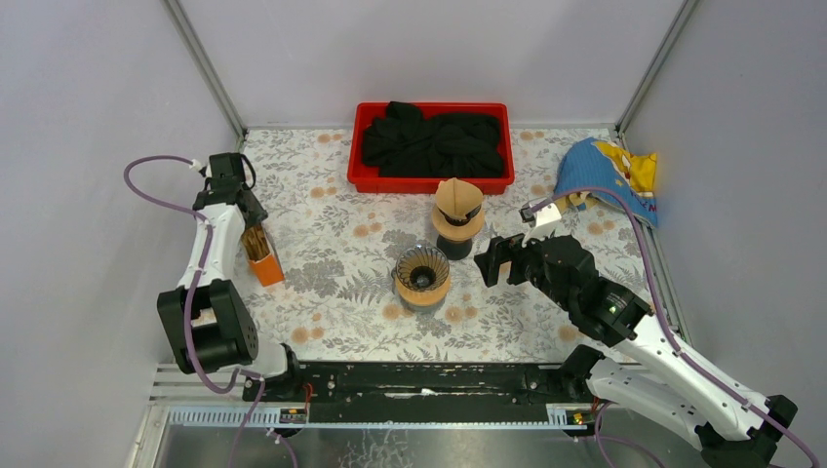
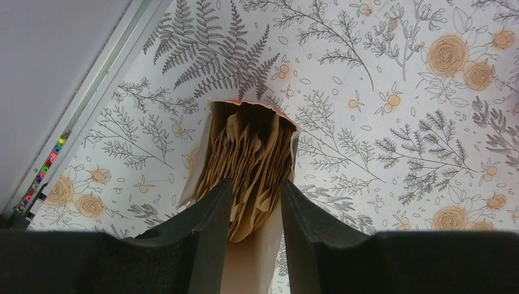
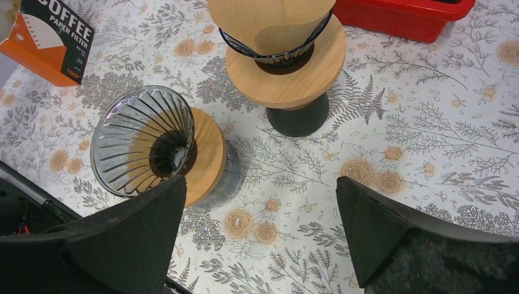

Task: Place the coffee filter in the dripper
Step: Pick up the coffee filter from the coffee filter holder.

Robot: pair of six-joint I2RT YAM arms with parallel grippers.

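An orange box of brown paper coffee filters (image 1: 263, 258) stands at the left of the table. My left gripper (image 1: 251, 218) is right above it. In the left wrist view the gripper (image 2: 255, 182) is open, its jaws straddling the top of the filter stack (image 2: 251, 147). An empty glass dripper (image 1: 421, 275) on a wooden ring sits mid-table, and it also shows in the right wrist view (image 3: 144, 147). A second dripper (image 1: 458, 209) behind it holds a filter. My right gripper (image 1: 490, 261) is wide open and empty, just right of the empty dripper.
A red bin (image 1: 429, 182) holding black cloth stands at the back centre. A blue and yellow bag (image 1: 605, 175) lies at the back right. The filter box (image 3: 52, 37) and the red bin (image 3: 404, 18) also show in the right wrist view.
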